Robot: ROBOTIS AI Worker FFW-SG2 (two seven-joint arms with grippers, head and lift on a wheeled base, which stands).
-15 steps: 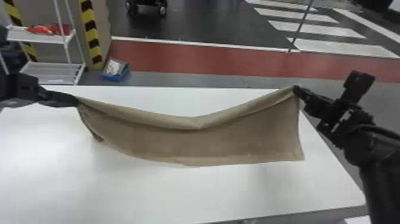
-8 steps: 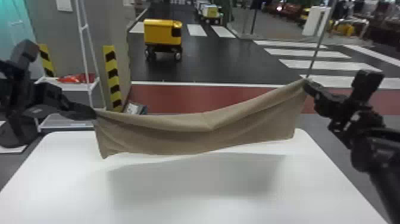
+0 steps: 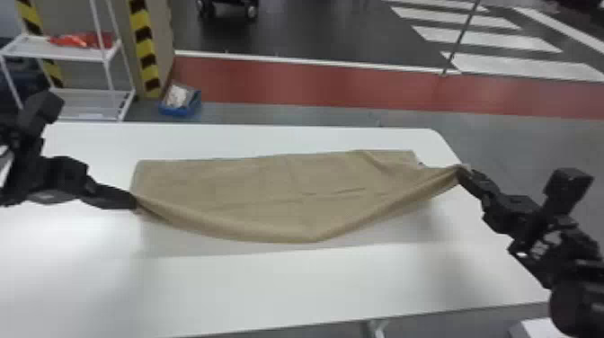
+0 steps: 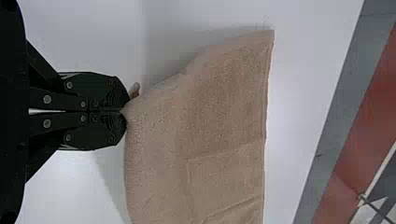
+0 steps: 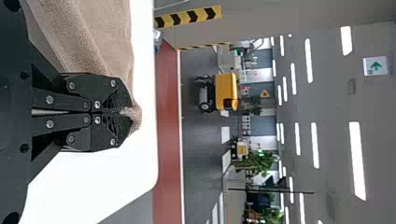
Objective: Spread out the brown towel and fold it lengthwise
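In the head view the brown towel [image 3: 278, 189] stretches across the white table [image 3: 287, 287], its far part lying on the tabletop and its near edge lifted, sagging between both grippers. At its near left corner is my left gripper [image 3: 134, 203]; my right gripper [image 3: 460, 173] holds the right corner, raised above the table. The left wrist view has my left gripper [image 4: 123, 111] closed on an edge of the towel [image 4: 224, 107]. In the right wrist view my right gripper [image 5: 123, 112] pinches a corner of the towel [image 5: 88, 37], with a small tuft poking past the fingertips.
Beyond the table stand a white shelf rack [image 3: 81, 54] at the far left and a blue bin [image 3: 179, 105] on the floor. The table's right edge runs beneath my right arm.
Half a second ago the towel hung above the table between the grippers; now both grippers are lower and nearer, and its far part rests on the tabletop. The head view has tilted down again.
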